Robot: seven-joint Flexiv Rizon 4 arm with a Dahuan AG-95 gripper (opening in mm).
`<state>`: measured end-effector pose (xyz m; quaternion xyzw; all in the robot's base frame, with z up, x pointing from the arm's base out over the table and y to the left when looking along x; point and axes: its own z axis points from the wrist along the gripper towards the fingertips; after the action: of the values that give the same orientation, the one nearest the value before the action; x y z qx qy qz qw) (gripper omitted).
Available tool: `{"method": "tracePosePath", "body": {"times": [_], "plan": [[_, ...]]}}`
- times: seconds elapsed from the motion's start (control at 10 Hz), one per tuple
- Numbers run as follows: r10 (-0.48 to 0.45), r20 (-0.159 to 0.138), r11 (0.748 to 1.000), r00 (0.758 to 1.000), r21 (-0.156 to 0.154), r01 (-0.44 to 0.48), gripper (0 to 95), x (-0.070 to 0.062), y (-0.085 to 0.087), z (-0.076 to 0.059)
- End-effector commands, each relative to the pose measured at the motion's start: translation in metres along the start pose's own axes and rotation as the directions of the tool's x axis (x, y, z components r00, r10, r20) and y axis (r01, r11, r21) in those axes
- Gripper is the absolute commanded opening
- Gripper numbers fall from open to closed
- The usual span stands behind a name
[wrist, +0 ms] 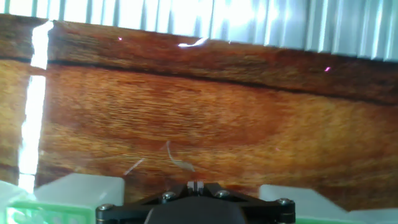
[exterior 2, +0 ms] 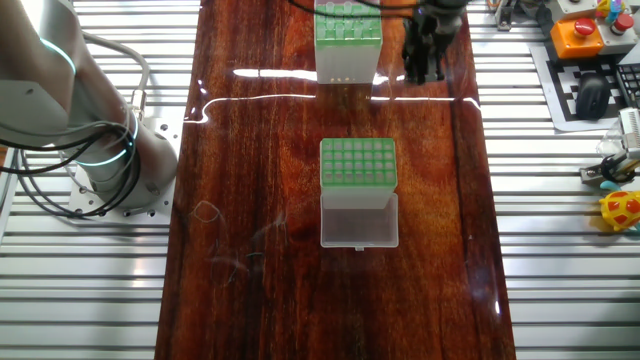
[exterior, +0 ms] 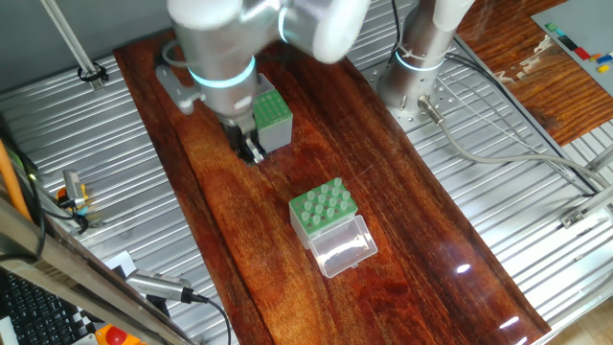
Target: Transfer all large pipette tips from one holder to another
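Observation:
The clear-sided holder (exterior: 316, 228) stands mid-table with its clear lid (exterior: 341, 251) lying open in front. Several large pipette tips (exterior: 320, 203) stand in its green grid. It also shows in the other fixed view (exterior 2: 358, 163). The grey-sided box (exterior: 279, 134) with a green top stands farther back, and shows at the top of the other fixed view (exterior 2: 347, 40). My gripper (exterior: 252, 151) hangs well above the wood, close beside the grey box (exterior 2: 424, 70). In the hand view its fingertips (wrist: 196, 185) are pressed together with no tip showing between them.
The robot base (exterior: 421, 57) stands at the back, with cables over the ribbed metal surface. The dark wooden board (exterior 2: 260, 150) carries both boxes. An orange button box (exterior 2: 578, 35) and small toys (exterior 2: 622, 210) lie off to one side. A keyboard (exterior: 29, 307) sits at the corner.

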<state>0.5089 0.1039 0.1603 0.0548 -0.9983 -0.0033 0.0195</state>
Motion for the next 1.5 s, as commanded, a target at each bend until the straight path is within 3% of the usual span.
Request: {"method": "tracePosePath", "body": {"times": [0.1,0.3,0.5,0.7,1.2,1.5], "plan": [[-0.100,0.001,0.995,0.995,0.006,0.100,0.0,0.002,0.000,0.000],[-0.193,0.001,0.981,0.981,0.008,0.193,0.0,0.002,0.000,0.000],[-0.214,-0.007,0.977,0.977,0.003,0.214,0.0,0.002,0.000,0.000],[-0.201,-0.002,0.979,0.980,-0.031,0.201,38.0,0.000,0.006,-0.002],[-0.020,-0.004,0.999,1.000,-0.041,0.020,38.0,0.017,0.072,-0.010],[0.061,0.003,0.997,0.998,-0.039,-0.061,38.0,0.016,0.076,-0.013]]}}
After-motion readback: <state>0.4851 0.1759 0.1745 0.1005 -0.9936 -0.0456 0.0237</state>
